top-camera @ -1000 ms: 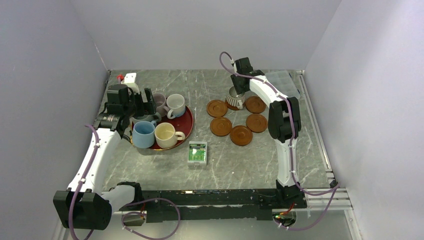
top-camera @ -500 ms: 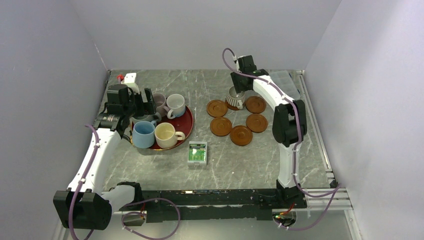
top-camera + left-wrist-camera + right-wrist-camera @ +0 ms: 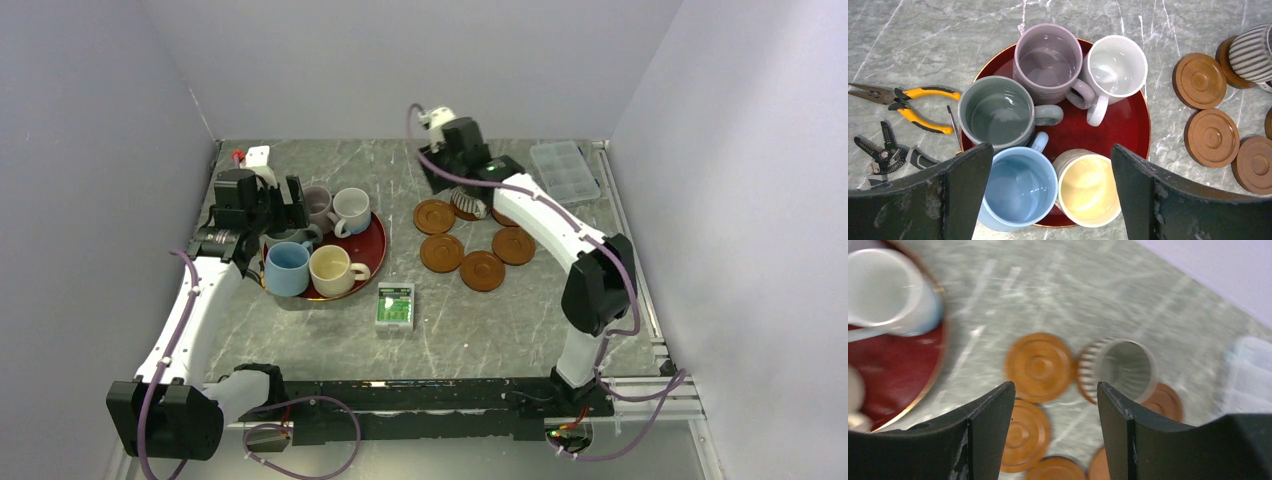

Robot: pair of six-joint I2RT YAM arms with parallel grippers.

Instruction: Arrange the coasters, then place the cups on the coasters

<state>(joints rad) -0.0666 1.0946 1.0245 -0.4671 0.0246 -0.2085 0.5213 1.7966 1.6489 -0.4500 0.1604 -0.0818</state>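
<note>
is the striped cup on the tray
No, the striped cup stands on a coaster to the right of the tray.

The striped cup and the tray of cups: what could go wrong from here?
1. The coasters lie close together beside the striped cup; a cup set down next to it may bump it.
2. On the tray five cups stand packed, handles between them; the open left gripper above may knock a neighbour when it picks one.

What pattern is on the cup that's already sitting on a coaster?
The cup has grey-and-white vertical stripes, clearest in the left wrist view.
</note>
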